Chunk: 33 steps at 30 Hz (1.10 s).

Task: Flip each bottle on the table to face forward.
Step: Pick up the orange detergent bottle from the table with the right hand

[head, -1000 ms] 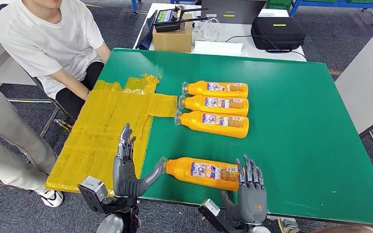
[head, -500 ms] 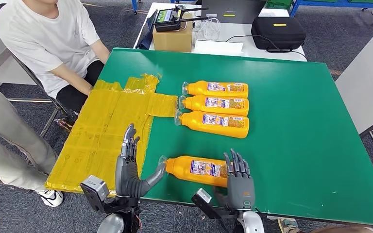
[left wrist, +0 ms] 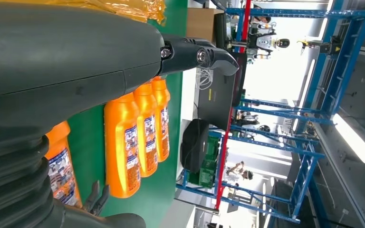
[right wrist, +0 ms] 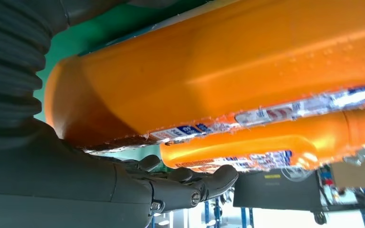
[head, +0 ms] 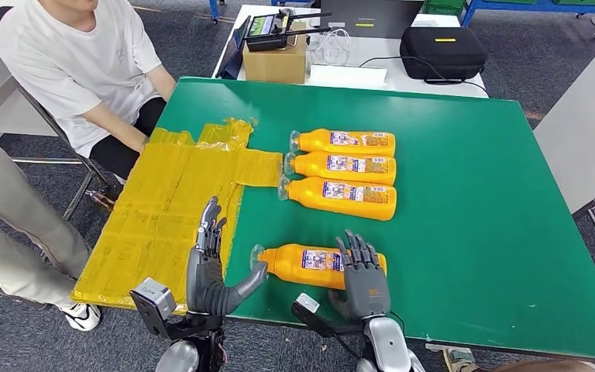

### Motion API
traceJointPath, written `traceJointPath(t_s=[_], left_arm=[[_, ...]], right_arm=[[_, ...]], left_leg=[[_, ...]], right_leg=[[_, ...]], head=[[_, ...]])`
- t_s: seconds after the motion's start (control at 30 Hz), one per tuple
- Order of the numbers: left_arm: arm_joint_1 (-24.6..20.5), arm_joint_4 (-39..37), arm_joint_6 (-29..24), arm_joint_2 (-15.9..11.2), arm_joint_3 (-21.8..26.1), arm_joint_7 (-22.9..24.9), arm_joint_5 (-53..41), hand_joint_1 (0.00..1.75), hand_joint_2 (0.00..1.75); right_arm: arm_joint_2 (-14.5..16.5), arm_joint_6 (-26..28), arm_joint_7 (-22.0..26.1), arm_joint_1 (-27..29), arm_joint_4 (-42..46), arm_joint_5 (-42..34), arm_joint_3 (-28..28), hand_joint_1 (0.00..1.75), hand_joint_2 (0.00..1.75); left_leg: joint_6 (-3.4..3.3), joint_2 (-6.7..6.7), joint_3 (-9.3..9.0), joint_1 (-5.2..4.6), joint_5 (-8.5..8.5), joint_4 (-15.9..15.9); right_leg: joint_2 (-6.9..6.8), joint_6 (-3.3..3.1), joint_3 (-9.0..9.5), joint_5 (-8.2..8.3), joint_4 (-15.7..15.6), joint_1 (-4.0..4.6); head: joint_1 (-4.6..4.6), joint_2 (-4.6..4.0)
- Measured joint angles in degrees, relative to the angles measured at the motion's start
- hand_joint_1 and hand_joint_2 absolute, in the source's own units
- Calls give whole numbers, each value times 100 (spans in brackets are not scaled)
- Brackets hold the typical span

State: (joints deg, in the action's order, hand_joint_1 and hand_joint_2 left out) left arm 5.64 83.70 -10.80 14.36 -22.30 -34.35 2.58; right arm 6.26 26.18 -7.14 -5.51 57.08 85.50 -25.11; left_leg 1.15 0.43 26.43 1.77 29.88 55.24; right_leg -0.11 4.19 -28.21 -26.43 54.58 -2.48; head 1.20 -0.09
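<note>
Four orange bottles lie on their sides on the green table (head: 472, 194), caps to the left. Three lie in a row at the middle: the far one (head: 345, 142), the middle one (head: 345, 166) and the near one of the row (head: 341, 198). The fourth bottle (head: 310, 263) lies alone by the front edge, its label up. My right hand (head: 362, 275) lies with spread fingers over its base end; the right wrist view has this bottle (right wrist: 228, 61) close against the hand (right wrist: 123, 185). My left hand (head: 209, 267) stands open, its thumb clear of the bottle's neck.
A yellow plastic sheet (head: 170, 201) covers the table's left part and hangs over the edge. A person (head: 77, 70) sits at the far left corner. Behind the table stand a cardboard box (head: 275, 58) and a black case (head: 441, 50).
My right hand has moved forward and left from beside the lone bottle's base onto it. The bottle has shifted slightly left. My left hand has edged right, thumb still clear of the neck.
</note>
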Motion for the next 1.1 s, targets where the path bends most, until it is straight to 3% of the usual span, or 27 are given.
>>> traceJointPath(t_s=[0.07,0.13,0.17,0.27,0.3,0.63,1.1], left_arm=[[9,2,-15,0,21,19,-25,0,175],[22,3,-27,0,45,42,-66,0,175],[28,4,-30,0,56,52,-87,0,175],[40,4,-34,0,85,67,-121,0,175],[43,4,-35,1,95,68,-133,0,175],[92,8,-48,35,210,91,-320,0,175],[113,40,-77,72,331,121,-415,0,175]], right_arm=[[-15,-285,-237,-17,69,87,-47,0,175],[-26,-571,-419,-15,168,135,-86,13,175],[-30,-711,-491,-13,216,157,-107,28,175],[-39,-1036,-647,8,335,204,-170,142,175],[-42,-1105,-681,18,368,217,-190,171,175],[-103,-1580,-946,11,613,328,-311,175,175],[-172,-1631,-1032,8,655,267,-314,175,175]], left_leg=[[0,3,-10,0,1,0],[0,3,-18,0,1,0],[0,3,-20,0,1,0],[0,3,-31,1,1,-1],[-1,2,-34,0,1,-1],[-1,1,-38,0,1,0],[-1,1,-36,0,1,0]], right_leg=[[4,0,7,0,-1,0],[4,0,13,0,-1,0],[4,0,16,0,-1,1],[4,0,28,0,-1,1],[4,0,31,0,-1,0],[2,0,36,0,-1,0],[1,0,35,0,-2,0]], head=[[0,0],[0,0],[0,0],[-1,0],[-1,0],[0,0],[0,0]])
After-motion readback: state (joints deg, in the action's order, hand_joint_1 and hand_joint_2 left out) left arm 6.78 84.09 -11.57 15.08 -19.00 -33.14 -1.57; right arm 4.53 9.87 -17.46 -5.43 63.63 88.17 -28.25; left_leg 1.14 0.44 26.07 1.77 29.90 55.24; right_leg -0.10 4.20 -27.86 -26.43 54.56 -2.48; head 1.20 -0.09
